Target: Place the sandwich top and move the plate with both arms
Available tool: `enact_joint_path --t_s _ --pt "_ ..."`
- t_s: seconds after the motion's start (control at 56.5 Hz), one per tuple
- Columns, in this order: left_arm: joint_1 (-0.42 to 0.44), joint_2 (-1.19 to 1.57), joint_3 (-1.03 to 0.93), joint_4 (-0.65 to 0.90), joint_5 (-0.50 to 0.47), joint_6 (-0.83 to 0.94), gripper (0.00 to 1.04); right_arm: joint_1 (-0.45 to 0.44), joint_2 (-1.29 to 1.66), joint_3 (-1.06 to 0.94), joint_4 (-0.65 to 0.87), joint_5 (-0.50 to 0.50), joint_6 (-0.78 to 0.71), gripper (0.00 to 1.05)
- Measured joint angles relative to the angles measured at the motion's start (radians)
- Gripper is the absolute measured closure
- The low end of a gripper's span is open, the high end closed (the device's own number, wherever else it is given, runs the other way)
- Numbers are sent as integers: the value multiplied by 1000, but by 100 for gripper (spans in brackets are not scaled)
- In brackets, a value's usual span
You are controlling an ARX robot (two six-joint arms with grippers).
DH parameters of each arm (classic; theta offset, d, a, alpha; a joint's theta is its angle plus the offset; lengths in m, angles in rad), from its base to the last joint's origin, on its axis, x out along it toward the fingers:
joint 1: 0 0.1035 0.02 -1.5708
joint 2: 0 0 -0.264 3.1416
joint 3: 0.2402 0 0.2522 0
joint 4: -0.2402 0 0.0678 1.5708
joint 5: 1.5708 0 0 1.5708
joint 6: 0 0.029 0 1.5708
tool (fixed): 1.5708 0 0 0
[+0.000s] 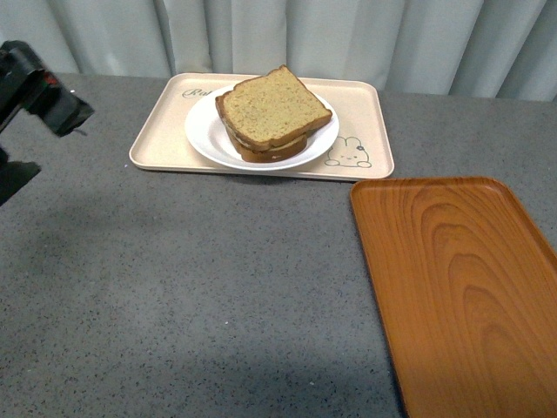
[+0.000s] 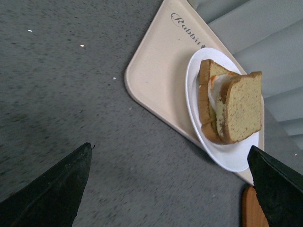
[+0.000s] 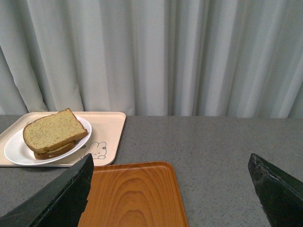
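The sandwich top [image 1: 277, 107], a light tan speckled slice, lies on the stacked sandwich on the round white plate [image 1: 205, 131]. The plate stands on the beige rabbit-print tray [image 1: 370, 122]. The sandwich top also shows in the left wrist view [image 2: 244, 108] and the right wrist view [image 3: 52, 130]. My left gripper [image 2: 173, 189] is open and empty, raised over the grey table left of the beige tray; part of that arm shows at the left edge of the front view [image 1: 39, 91]. My right gripper [image 3: 173, 194] is open and empty above the orange wood-grain tray [image 3: 135, 196].
The orange wood-grain tray [image 1: 461, 287] lies at the front right of the grey table [image 1: 191, 287], close to the beige tray's right front corner. A pale curtain [image 3: 165, 52] hangs behind the table's far edge.
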Motion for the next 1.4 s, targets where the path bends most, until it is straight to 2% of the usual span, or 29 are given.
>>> enact_joint_path --t_s 0.283,0.336,0.371,0.424,0.477,0.619,0.76,0.831,1.397 --pt "37 -380 -228 -82 29 158 6 0 0 0 0 0 0 9" --pt "32 -350 -267 88 -41 251 14 0 0 0 0 0 0 9" --pt "31 -319 -307 254 -86 344 21 0 0 0 0 0 0 9" --pt "32 -304 -359 396 -106 450 30 0 0 0 0 0 0 9" --pt "32 -333 -386 458 -107 531 39 0 0 0 0 0 0 9" --pt "31 -494 -445 396 -107 620 68 -1 0 0 0 0 0 9" --pt "31 -602 -478 311 -107 639 89 -1 0 0 0 0 0 9" --pt "31 -708 -480 193 -107 642 101 -1 0 0 0 0 0 9" --pt "31 -1194 -519 -211 -108 653 101 -1 0 0 0 0 0 9"
